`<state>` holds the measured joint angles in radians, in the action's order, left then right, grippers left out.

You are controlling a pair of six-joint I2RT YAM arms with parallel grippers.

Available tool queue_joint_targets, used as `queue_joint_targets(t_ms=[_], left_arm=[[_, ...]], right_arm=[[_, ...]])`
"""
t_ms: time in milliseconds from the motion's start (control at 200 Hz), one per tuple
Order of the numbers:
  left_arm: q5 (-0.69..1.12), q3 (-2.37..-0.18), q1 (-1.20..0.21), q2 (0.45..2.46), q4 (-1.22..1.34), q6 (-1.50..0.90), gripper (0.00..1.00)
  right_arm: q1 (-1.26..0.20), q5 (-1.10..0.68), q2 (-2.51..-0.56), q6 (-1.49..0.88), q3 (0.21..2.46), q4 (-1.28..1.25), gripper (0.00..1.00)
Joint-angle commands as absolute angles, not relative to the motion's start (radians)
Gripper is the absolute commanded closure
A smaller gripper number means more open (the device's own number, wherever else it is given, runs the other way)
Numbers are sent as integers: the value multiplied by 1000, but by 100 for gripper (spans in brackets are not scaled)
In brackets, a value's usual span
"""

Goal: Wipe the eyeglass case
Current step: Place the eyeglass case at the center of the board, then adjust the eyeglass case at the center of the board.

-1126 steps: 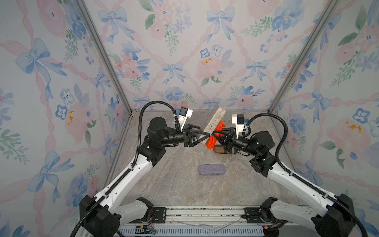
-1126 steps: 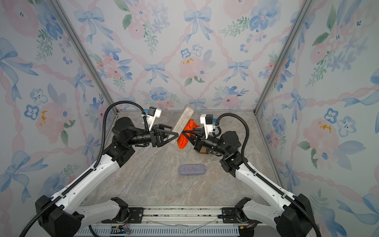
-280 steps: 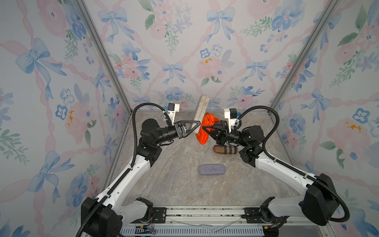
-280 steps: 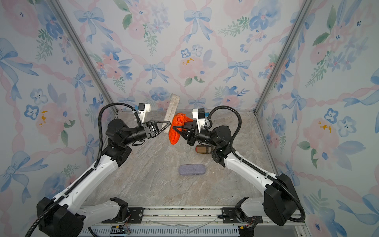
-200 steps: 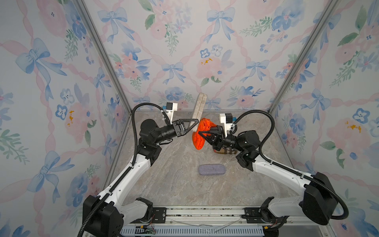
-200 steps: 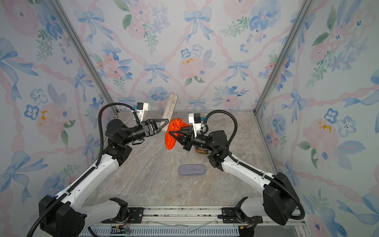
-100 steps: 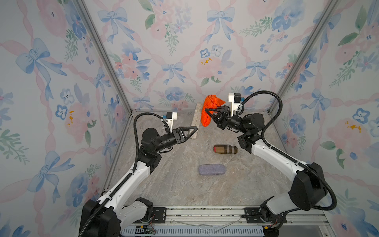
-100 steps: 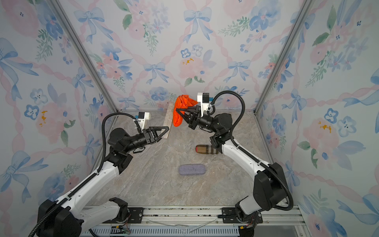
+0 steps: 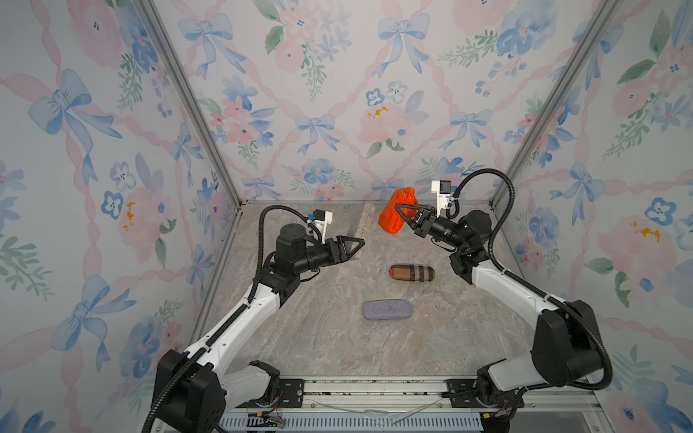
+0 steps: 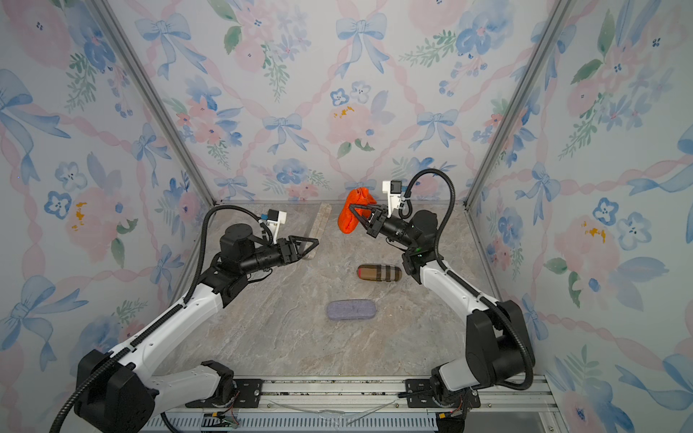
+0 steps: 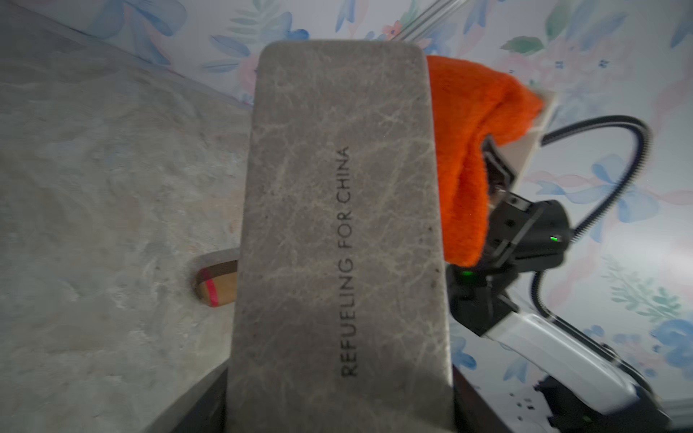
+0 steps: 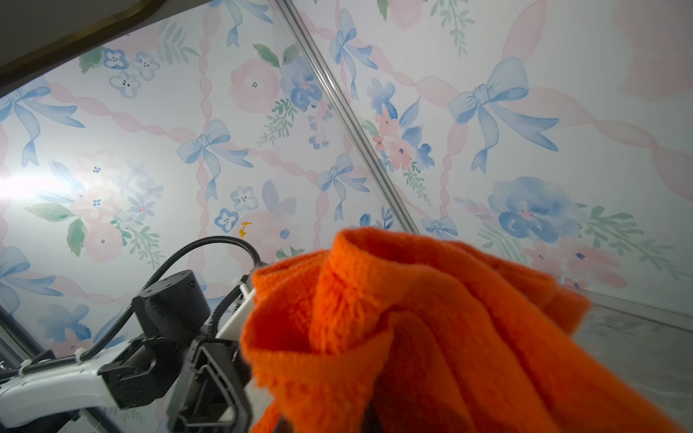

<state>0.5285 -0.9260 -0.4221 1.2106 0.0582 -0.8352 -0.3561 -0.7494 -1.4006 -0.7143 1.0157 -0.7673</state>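
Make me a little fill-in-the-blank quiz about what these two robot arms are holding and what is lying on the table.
The right hand is shut on an ___ cloth.
The left hand holds a grey case printed REFUELING FOR ___.
On the table lie ___ more cases: a plaid case and a lilac case.
Missing words: orange; CHINA; two.
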Motion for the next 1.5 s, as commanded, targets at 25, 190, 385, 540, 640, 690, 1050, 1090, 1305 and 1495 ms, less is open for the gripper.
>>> queue_joint_targets(t_ms=[25,190,385,540,640,690,1050,1090,1305,1495], left_arm=[[115,-927,-477,1245,-112,-747,75],[-77,-926,-552,1360,-122,-800,77],[-175,-919,-606,1474,-173,-886,72],[-221,-918,-631,1546,-179,-905,71],[-206,-925,-632,1606,-181,-939,70],[-200,-929,-637,1633,-180,-951,70],[-198,-979,-686,1742,-231,-1048,42],[-196,-987,-686,1746,-248,-1058,33],[-169,-989,-689,1733,-258,-1062,16],[-107,-999,-690,1711,-252,-1072,16]], right_arm=[[-392,-712,-1240,-448,1010,-446,100],[-401,-668,-1133,-436,924,-404,100],[-400,-572,-1057,-435,807,-405,100],[-402,-562,-1056,-446,766,-419,100],[-400,-560,-1061,-449,752,-429,100],[-400,-554,-1056,-448,748,-431,100],[-364,-548,-1033,-410,725,-385,100],[-359,-551,-1030,-409,723,-383,100],[-352,-551,-1008,-412,700,-391,100],[-353,-551,-1001,-415,687,-394,100]])
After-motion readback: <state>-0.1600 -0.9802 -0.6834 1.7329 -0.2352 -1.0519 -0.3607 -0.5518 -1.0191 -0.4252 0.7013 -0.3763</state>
